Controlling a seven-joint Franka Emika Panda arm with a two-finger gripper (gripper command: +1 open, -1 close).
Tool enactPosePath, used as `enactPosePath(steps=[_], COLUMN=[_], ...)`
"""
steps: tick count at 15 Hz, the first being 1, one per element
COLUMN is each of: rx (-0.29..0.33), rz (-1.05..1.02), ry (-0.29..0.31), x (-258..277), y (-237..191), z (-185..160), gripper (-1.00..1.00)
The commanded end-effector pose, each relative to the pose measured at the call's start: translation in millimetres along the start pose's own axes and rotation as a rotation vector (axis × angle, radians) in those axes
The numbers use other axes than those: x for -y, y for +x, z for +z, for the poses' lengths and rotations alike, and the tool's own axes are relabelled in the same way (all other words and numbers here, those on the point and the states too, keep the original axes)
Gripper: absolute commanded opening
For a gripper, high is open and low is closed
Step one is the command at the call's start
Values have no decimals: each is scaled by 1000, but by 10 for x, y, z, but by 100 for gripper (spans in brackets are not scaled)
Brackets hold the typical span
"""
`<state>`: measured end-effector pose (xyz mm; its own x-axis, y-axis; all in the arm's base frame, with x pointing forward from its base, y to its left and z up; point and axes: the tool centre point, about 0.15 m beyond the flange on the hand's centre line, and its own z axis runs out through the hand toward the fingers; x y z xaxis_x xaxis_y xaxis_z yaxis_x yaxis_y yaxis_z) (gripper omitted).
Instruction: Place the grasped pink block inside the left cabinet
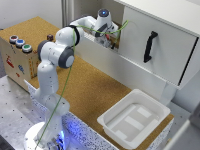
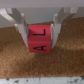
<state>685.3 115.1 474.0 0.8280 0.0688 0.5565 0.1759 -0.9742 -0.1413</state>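
Note:
In the wrist view my gripper is shut on the pink block, a small cube with black letters on its faces, held between both fingers. The block hangs just over the tan cork floor of the left cabinet, with a white wall behind it. I cannot tell if it touches the floor. In the exterior view the gripper reaches into the open left cabinet. The block is mostly hidden in that view.
A white panel with a black vertical handle stands to the exterior view's right of the opening. A shallow white tray lies on the cork table. A wooden box with coloured buttons is on the exterior view's left.

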Motion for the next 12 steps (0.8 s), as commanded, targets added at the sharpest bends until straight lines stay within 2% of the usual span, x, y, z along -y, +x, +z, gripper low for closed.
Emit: enactPosePath(steps=[1,3,7,10,12], rx=[7,-1,38,111,192], rz=[8,6,-6,-89,-170], ry=[-108,-106,-74,-53,-16], x=[99,74,-39,-15,22], y=[-116,-316,-693,-932,-1169], z=[-288,-479,-748,-868,-920], gripper=[100,100,100,100,100])
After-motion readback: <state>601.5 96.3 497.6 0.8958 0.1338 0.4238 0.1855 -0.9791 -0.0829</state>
